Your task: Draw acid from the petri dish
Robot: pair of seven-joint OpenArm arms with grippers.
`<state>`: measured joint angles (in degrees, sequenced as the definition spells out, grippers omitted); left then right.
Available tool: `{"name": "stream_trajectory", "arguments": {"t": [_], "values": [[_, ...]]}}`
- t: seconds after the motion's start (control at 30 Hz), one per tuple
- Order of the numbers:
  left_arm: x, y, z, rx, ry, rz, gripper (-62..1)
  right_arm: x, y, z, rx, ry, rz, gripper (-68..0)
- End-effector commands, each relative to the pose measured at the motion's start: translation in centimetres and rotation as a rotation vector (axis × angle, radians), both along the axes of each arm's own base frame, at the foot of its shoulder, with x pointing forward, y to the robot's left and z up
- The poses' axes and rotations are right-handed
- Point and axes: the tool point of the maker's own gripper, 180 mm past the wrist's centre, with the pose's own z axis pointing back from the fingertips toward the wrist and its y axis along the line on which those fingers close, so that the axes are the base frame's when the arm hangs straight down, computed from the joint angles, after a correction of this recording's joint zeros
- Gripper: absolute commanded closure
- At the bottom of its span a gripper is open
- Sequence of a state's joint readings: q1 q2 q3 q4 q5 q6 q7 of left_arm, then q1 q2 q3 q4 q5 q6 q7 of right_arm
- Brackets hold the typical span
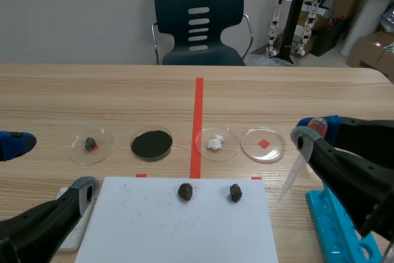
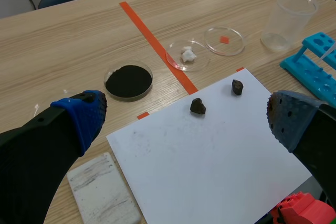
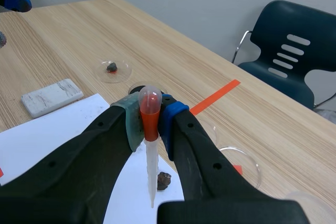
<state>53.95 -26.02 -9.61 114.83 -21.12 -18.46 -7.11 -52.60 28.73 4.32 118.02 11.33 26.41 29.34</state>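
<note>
A clear petri dish (image 1: 263, 145) (image 2: 224, 41) (image 3: 248, 157) sits over a red tape square, right of the red line. My right gripper (image 1: 314, 130) (image 3: 150, 121) is shut on a plastic pipette (image 1: 294, 173) (image 3: 151, 166) just under its red bulb. The pipette slants down, its tip hanging over the table beside the paper's right edge, nearer me than the dish. My left gripper (image 1: 50, 165) (image 2: 186, 116) is open and holds nothing, to the left of the white paper (image 1: 181, 220).
Three more dishes stand in the row: a dark stone (image 1: 91, 145), black powder (image 1: 151, 144), white lumps (image 1: 217, 143). Two dark stones (image 1: 185, 191) (image 1: 234, 193) lie on the paper. A blue tube rack (image 1: 335, 226), a plastic cup (image 2: 289, 22) and a white streak plate (image 2: 102, 190) are nearby.
</note>
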Motion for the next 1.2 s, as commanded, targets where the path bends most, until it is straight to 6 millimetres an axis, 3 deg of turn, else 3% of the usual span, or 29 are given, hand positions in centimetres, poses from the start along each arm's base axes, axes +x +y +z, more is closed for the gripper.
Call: {"name": "stream_trajectory", "arguments": {"t": [0.0,0.67,0.87,1.17], "values": [[0.0,-0.2,0.4,-0.025,-0.011,0.002,-62.3,0.0,0.0,0.4,0.015,-0.009,0.000,-4.9],[0.0,-0.2,0.4,-0.025,-0.011,0.002,-62.3,0.7,0.0,0.7,0.008,-0.024,0.014,-4.9],[0.0,-0.2,0.4,-0.025,-0.011,0.002,-62.3,2.3,-0.8,0.1,-0.012,-0.004,-0.001,-4.9],[0.0,-0.2,0.4,-0.025,-0.011,0.002,-62.3,6.3,-3.8,-0.4,-0.005,-0.060,-0.107,-4.8]]}}
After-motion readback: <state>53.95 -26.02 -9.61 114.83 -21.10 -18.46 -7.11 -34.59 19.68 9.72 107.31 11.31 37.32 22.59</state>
